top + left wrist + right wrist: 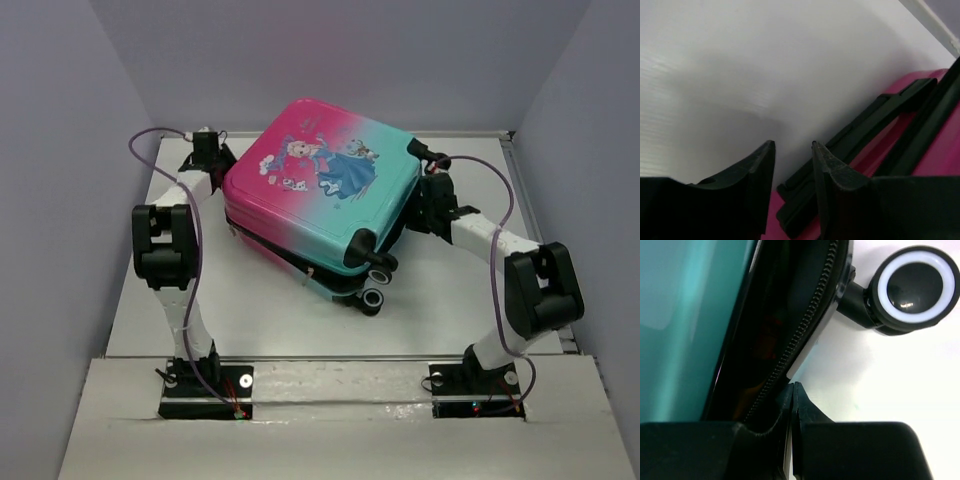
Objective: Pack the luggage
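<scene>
Noted luggage [320,190] lying flat mid-desk [250,320], princess shell up, turned at an angle, front wheels [378,265] toward the near edge. Found lid not seated: dark gap along the near-left seam, upper shell offset from lower.

Left tool [792,145] at the pink far-left corner, beside the black handle [865,125]. Fingers parted by a narrow gap, the end of the black handle showing between them, no contact visible in the wrist view.

Right tool [792,386] at the teal far-right side, low against the zipper [807,335], near a corner wheel [916,285]. Tips pressed together. Cannot tell whether a pull tab or tape edge sits pinched there; too dark, too close.

Risks, as judgement only:
- Dragging the whole case across the desk instead of running the zipper, owing to nothing pinning the shell on the left.
- Teeth jamming or skipping, owing to offset shells and the lid ajar; possibly lining caught in the track.
- Slipping off any thin tab, given tips-only contact.
- Knocking the corner wheel with the right wrist, given tight clearance.
- Pivoting of the case under a sideways pull, pushing the pink corner into the parted left fingers.

Worth pressing the lid down with the left tool ahead of any zipper pull.
</scene>
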You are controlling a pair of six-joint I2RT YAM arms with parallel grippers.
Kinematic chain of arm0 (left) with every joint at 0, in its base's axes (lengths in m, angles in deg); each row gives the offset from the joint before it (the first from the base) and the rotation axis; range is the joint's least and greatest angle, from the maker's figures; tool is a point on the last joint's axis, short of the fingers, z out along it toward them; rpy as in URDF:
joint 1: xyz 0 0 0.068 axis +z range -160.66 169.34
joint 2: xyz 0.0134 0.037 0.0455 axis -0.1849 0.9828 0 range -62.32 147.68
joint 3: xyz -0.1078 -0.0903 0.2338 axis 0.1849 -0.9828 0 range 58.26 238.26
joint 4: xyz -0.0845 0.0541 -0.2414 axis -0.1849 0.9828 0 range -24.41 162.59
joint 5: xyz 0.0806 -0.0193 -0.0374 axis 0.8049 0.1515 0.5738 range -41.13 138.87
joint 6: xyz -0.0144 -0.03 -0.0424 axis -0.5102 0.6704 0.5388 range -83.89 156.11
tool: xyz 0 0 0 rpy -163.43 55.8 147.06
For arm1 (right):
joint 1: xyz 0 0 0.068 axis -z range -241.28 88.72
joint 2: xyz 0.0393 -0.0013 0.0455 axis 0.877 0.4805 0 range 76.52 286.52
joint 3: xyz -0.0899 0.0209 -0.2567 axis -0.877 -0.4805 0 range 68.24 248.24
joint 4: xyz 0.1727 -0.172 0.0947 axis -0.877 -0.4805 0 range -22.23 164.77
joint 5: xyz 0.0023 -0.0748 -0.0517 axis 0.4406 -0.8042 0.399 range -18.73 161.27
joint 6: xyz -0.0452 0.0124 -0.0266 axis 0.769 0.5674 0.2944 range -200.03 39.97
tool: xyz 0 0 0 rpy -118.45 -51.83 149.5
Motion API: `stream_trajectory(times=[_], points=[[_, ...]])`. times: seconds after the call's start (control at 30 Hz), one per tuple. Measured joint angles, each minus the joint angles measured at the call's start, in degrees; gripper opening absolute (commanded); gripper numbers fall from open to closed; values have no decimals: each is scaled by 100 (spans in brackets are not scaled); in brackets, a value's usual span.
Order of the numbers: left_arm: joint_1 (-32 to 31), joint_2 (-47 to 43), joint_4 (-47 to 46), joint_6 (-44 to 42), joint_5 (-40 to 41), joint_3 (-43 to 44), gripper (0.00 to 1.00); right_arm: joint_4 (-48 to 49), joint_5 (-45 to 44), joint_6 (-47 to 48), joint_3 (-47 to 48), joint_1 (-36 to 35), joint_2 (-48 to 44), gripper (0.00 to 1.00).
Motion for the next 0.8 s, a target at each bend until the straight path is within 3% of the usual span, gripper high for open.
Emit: stream_trajectory(times=[0.2, 0.27, 0.37, 0.4, 0.5, 0.63, 0.8], points=[[199, -1458, -1128, 463, 476, -2481, 43, -81, 282, 177, 1338, 173, 1187, 8], [129, -2186, -1373, 492, 706, -3351, 43, -192, 446, 258, 1882, 243, 1604, 13], [-125, -3110, -1456, 511, 946, -4304, 43, -750, 984, 540, 3447, 337, 2662, 38], [-275, -3508, -1390, 503, 1060, -4640, 43, -811, 1145, 553, 3967, 356, 3042, 59], [-828, -4527, -1178, 527, 1521, -5366, 44, -1067, 1432, 651, 5799, 402, 4251, 85], [-1727, -5449, -754, 761, 1716, -5932, 44, -1200, 1912, 299, 7534, 407, 5139, 100], [-2168, -5834, -603, 1025, 1829, -6111, 44, -1353, 2142, 138, 8255, 365, 4784, 100]])
